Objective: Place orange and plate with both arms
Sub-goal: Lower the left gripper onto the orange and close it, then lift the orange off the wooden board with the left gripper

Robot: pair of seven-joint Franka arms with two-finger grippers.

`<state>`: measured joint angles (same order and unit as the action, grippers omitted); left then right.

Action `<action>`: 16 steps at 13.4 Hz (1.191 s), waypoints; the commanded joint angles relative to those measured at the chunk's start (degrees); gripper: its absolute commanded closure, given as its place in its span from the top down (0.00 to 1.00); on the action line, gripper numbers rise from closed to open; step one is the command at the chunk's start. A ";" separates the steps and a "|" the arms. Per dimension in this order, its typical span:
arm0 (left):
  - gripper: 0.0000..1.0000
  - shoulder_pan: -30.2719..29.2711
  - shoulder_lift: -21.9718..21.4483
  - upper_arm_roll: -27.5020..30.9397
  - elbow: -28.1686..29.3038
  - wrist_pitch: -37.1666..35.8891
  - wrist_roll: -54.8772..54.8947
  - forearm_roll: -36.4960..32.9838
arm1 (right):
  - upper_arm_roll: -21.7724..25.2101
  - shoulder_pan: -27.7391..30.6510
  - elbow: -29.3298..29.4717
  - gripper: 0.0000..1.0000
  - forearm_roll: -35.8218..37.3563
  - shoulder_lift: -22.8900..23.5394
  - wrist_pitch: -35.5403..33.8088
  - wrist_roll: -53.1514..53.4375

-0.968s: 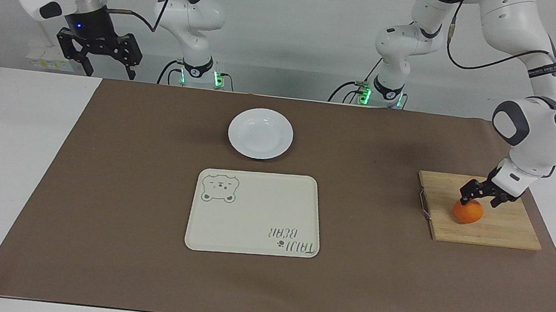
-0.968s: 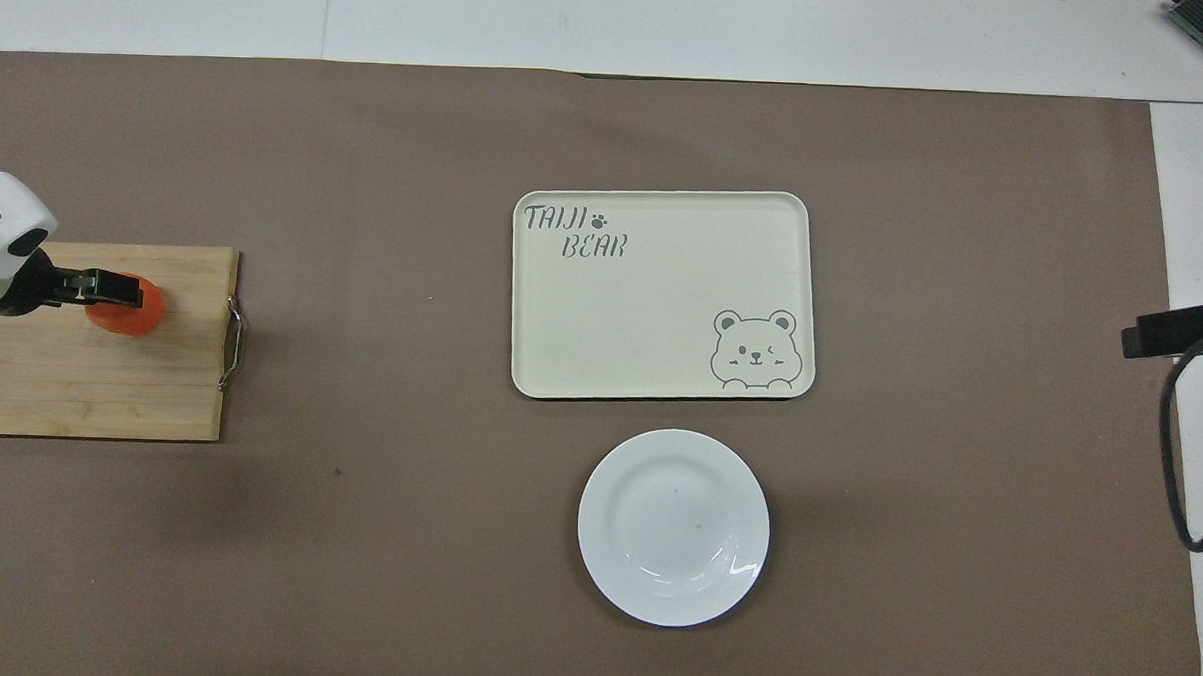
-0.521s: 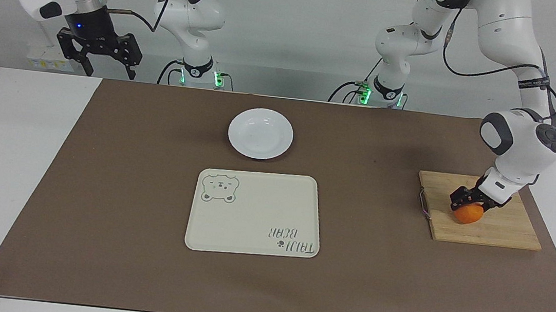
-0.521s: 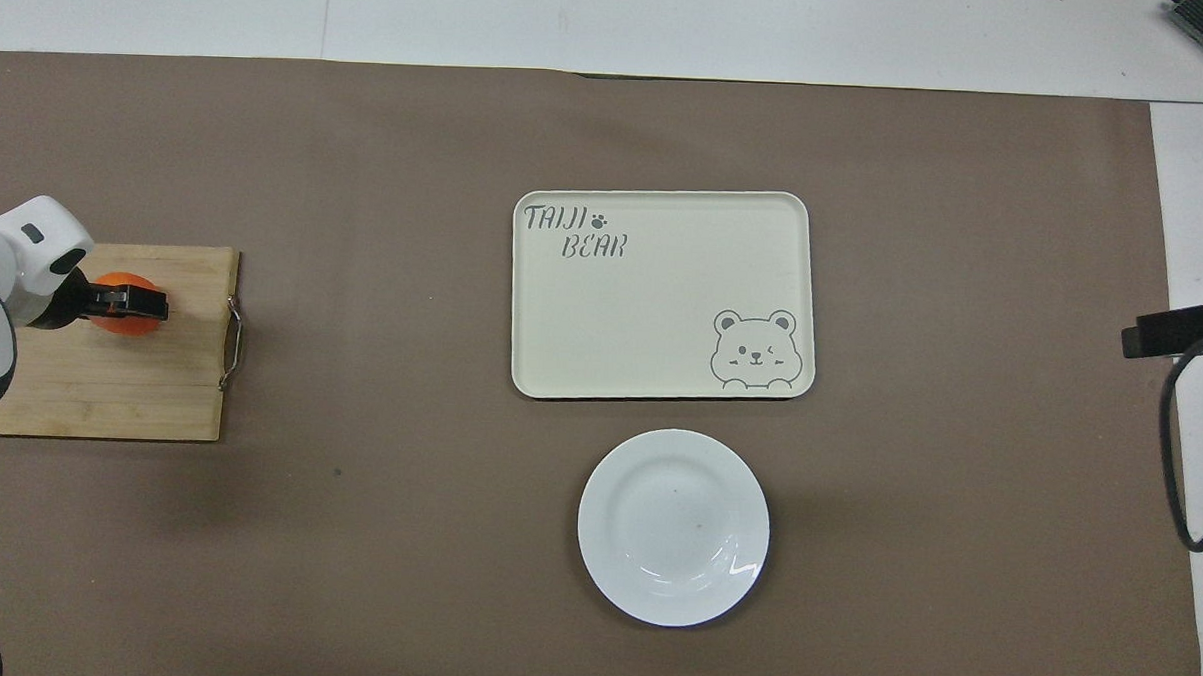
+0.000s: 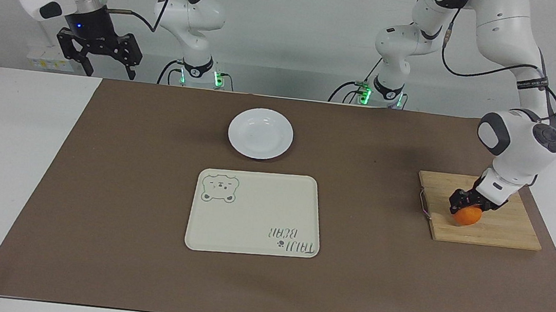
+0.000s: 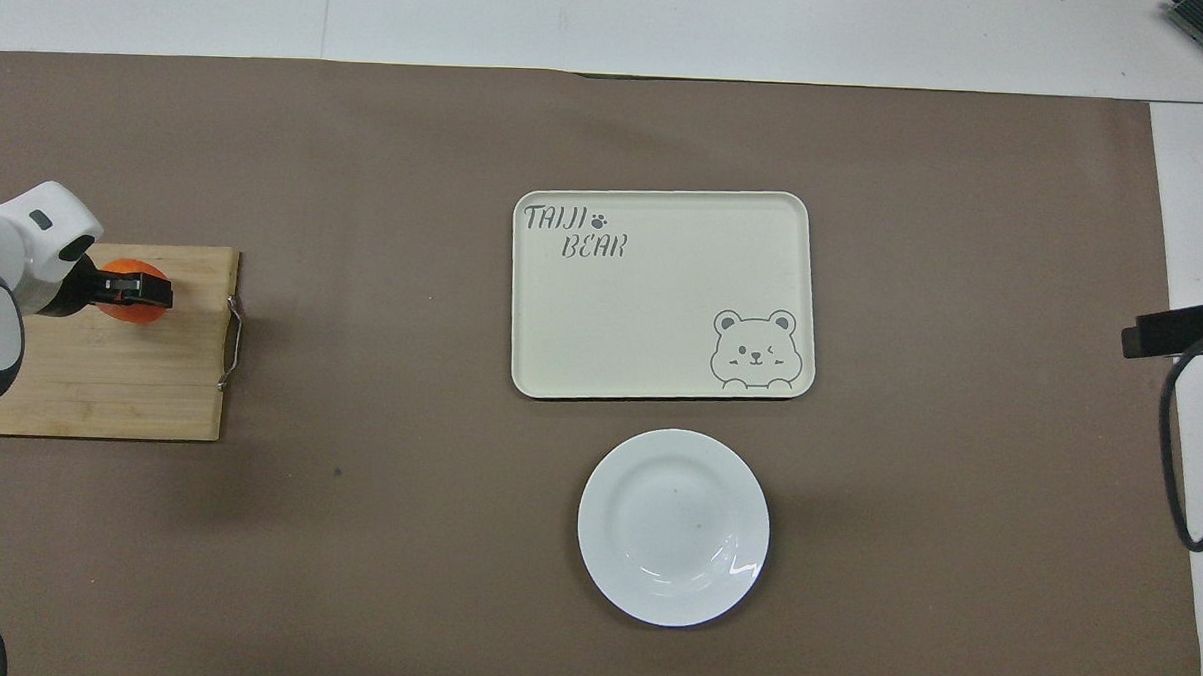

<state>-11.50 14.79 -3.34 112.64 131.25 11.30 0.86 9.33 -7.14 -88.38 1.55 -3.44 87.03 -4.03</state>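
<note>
Left gripper (image 5: 465,209) clamped from above on small round orange fruit (image 5: 468,216), on wooden board (image 5: 503,229); white plate (image 5: 260,133) well apart. Right gripper (image 5: 98,57) waited, open.

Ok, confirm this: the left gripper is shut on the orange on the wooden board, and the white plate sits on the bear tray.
Wrong about the plate: the facing view shows it on the brown mat, nearer the robots than the bear tray, not on it. The rest holds: left gripper shut on the orange on the wooden board.
</note>
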 commanded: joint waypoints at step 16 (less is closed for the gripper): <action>0.00 5.26 -11.36 -2.64 -20.36 -35.28 -12.35 -0.68 | -0.28 0.46 -0.48 1.00 0.20 -0.70 -0.54 -1.34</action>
<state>-6.97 4.36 -5.72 92.42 97.19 0.47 0.86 9.33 -7.14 -88.38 1.56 -3.44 87.03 -4.03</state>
